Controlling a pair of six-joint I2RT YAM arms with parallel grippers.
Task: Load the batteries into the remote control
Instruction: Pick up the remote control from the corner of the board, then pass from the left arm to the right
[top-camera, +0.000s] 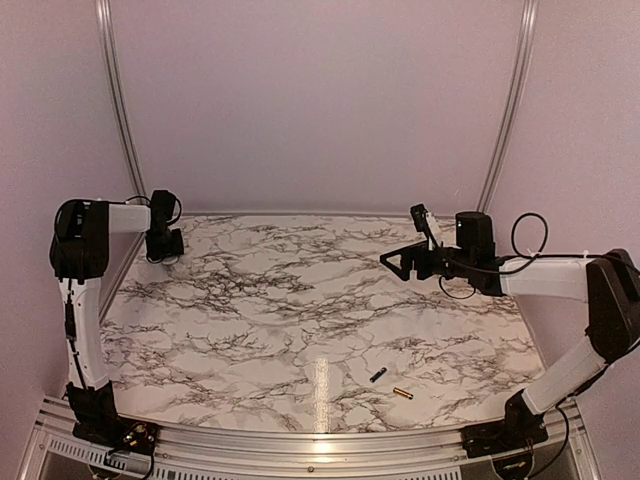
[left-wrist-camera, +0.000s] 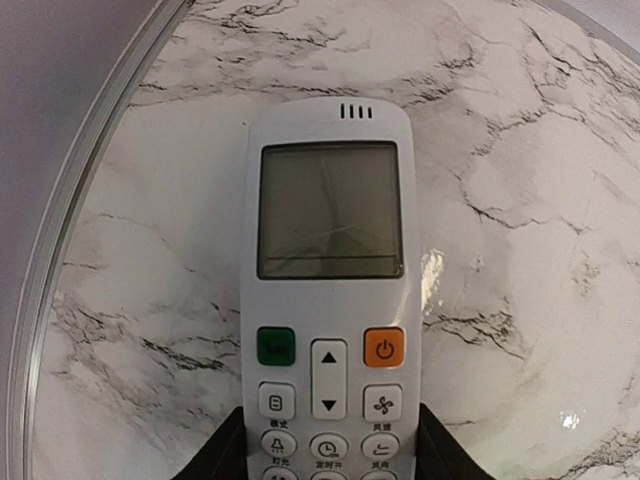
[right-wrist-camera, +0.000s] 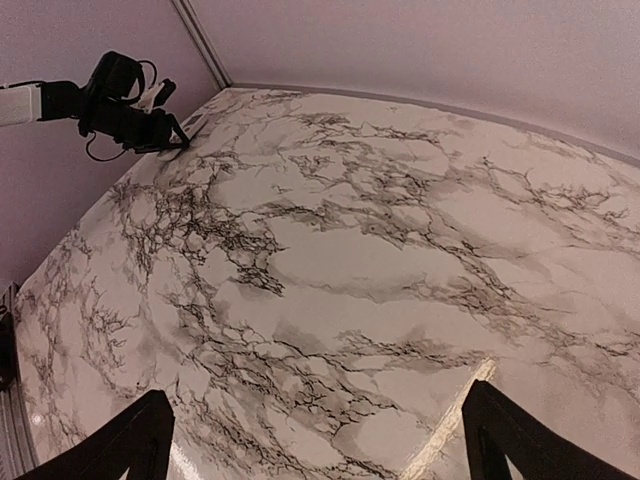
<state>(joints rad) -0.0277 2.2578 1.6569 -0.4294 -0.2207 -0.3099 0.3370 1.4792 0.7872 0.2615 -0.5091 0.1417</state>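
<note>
Both arm bases are sitting at the near edge of the marble-patterned desk (top-camera: 300, 300), far nearer the camera than the remote control (left-wrist-camera: 328, 300). Just beyond that edge the two batteries are lying well apart from the remote control, off to its near right. The dark battery (top-camera: 377, 375) and the gold battery (top-camera: 402, 393) are resting close together without touching, and neither gripper is reaching them.

Farther back, the right gripper (right-wrist-camera: 320, 400) is hovering above the desk, well to the right of the remote control, with its jaws standing wide open and holding nothing.

Farthest away, the left gripper (top-camera: 166, 248) is reaching down at the far left corner of the desk. It is closing around the remote control, and its dark fingers (left-wrist-camera: 215, 455) are pressing against both long edges at the button end. The remote control is facing up, showing a blank grey display, a green button, an orange power button and a pair of arrow keys. Its display end is pointing away from the left gripper. Whether the remote control is resting flat or hanging just clear of the desk is not showing.
</note>
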